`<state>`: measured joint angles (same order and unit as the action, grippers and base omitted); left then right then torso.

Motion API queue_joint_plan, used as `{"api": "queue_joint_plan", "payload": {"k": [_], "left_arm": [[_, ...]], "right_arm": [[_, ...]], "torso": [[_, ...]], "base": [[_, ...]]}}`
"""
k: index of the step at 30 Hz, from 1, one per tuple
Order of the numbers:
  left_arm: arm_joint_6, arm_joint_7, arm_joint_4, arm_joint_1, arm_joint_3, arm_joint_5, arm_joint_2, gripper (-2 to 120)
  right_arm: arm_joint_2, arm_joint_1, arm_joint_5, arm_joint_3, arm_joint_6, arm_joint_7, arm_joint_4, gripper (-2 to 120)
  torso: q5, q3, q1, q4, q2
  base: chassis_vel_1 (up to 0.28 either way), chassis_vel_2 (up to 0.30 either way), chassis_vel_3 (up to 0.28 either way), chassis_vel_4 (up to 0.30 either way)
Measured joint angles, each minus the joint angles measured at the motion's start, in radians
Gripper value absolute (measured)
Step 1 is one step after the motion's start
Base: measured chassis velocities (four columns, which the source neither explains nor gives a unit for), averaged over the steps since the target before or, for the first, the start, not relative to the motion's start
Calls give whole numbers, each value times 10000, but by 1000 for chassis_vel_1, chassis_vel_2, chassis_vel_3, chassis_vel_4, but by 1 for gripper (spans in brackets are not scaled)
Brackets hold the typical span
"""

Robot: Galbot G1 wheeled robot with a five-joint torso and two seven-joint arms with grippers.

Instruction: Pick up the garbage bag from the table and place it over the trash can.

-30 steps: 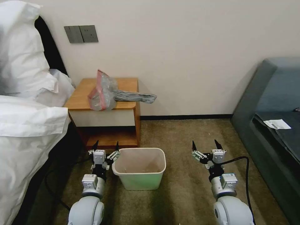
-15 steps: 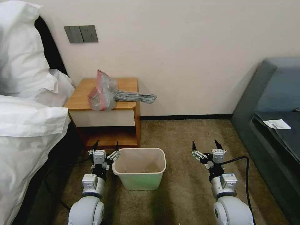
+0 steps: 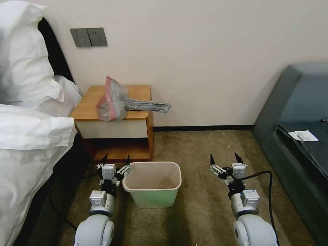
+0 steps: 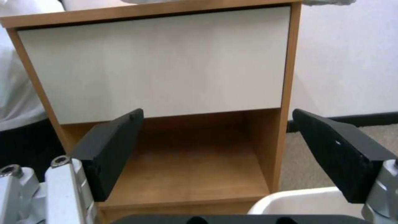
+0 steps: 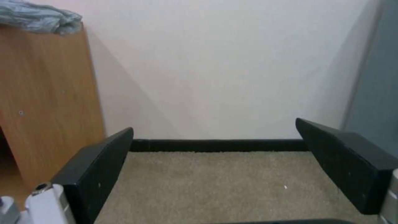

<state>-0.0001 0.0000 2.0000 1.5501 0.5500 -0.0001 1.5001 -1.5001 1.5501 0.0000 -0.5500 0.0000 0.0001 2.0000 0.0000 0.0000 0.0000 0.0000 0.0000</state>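
The garbage bag point(image 3: 118, 100) sits crumpled in the upper left-centre of the head view, its pink-red band bunched up at the left and its grey twisted tail trailing right, past the edge of the table point(image 3: 136, 91) and into the air in front of the wall. Compared with a second ago, nothing has shifted: bag, table and bin sit exactly where they were, and so do I. So the task has not started; the pick-up is all still ahead of me. Below the table, in the lower centre of the frame, the trash can point(image 3: 152, 184) stands on the carpet, open-mouthed and unlined, and as far as I can tell nothing in it. My left gripper point(image 3: 116, 159) hangs low at the lower left, just beside the can's left rim, fingers spread wide with nothing between them; from its wrist I look straight at the table's white drawer front point(image 4: 157, 62) and the open shelf under it, with a corner of the can's rim at the lower right. My right gripper point(image 3: 224, 158) waits at the lower right-centre over bare carpet, well apart from the can, jaws equally wide and empty, facing the wall and the dark skirting board point(image 5: 215, 145). The bag is well above both my pincers, so I judge a long reach up comes first.
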Motion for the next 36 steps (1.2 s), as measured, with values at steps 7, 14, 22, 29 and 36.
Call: {"api": "queue_joint_plan", "payload": {"k": [7,14,22,29,36], "left_arm": [[-556,-89,-142,-188,20,-163,-56,98],[-1824,-353,-435,-639,91,-539,-183,100],[-4234,-832,-923,-1195,85,-1225,-478,100],[-4266,-1437,-760,-705,75,-517,-421,100],[-4211,-1828,-775,-410,91,29,-339,100]], "right_arm": [[-111,142,-140,-151,571,25,99,100],[-365,469,-446,-504,1839,129,372,100],[-686,944,-803,-877,4223,121,786,100],[454,209,-745,-494,5217,-715,403,100],[1484,-610,-802,139,4818,-737,337,100]], "torso": [[0,0,0,2,0],[-3,0,0,-3,0],[-2,0,0,-9,0],[3,0,0,1,1],[3,1,0,-1,0]], "base": [[0,0,0,0],[0,0,0,0],[0,0,0,0],[0,0,0,0],[0,0,0,0]]}}
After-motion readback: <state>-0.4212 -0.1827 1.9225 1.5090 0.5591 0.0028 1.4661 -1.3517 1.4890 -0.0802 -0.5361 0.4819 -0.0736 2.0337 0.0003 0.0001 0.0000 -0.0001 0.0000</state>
